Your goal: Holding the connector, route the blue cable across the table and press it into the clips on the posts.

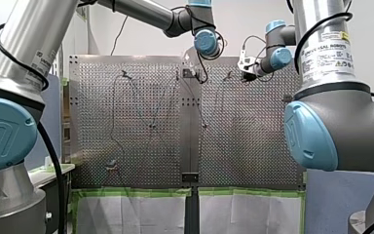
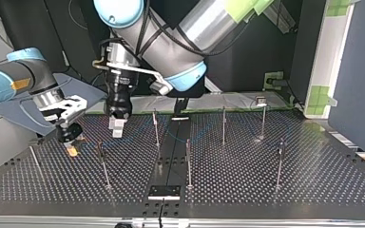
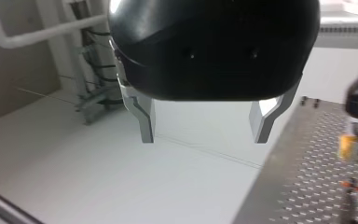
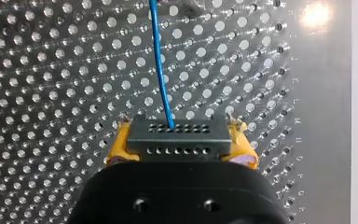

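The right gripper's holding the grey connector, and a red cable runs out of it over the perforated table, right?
Not quite: the cable is blue, not red, as the right wrist view shows. My right gripper does hold the grey connector over the perforated table.

Top view: my left gripper (image 2: pixel 117 130) hangs over the perforated table (image 2: pixel 313 190) with its fingers spread. My right gripper (image 2: pixel 72 148) is near at its 8 o'clock, so the gap between them is narrow. One post (image 2: pixel 156 127) stands at its 3 o'clock and another near 7. From 3 to 4 o'clock further posts (image 2: pixel 223 124) stand well apart, leaving wide lanes. The blue cable (image 4: pixel 161 70) runs straight ahead from the connector (image 4: pixel 177 135) clamped in my right gripper, perhaps barring low passes.
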Controlling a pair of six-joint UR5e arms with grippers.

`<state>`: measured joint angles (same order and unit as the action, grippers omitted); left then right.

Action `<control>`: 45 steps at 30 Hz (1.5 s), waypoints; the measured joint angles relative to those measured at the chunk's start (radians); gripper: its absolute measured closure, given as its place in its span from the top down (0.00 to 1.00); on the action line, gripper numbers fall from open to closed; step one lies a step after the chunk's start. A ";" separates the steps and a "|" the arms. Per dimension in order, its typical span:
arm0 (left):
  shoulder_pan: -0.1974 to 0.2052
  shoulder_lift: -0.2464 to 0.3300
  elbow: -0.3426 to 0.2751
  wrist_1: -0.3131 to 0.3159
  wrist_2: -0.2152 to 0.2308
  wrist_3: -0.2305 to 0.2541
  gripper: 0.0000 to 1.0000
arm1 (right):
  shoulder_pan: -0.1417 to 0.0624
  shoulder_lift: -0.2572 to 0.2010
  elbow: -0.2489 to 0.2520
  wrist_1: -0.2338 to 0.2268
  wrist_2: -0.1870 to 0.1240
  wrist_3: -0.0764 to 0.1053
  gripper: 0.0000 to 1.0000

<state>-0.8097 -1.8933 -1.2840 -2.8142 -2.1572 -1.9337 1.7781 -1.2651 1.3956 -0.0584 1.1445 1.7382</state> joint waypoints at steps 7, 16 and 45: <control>0.004 0.072 -0.072 0.071 -0.020 -0.008 1.00 | 0.003 0.000 0.000 0.000 0.000 0.000 0.00; 0.000 0.150 -0.150 0.150 -0.011 0.010 1.00 | 0.008 0.000 0.000 0.000 0.000 0.000 0.00; 0.013 0.229 -0.386 0.385 0.017 0.137 1.00 | 0.011 0.000 0.000 0.000 0.001 -0.001 0.00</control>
<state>-0.7966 -1.6640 -1.6699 -2.4291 -2.1406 -1.7970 1.7893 -1.2650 1.3956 -0.0584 1.1450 1.7368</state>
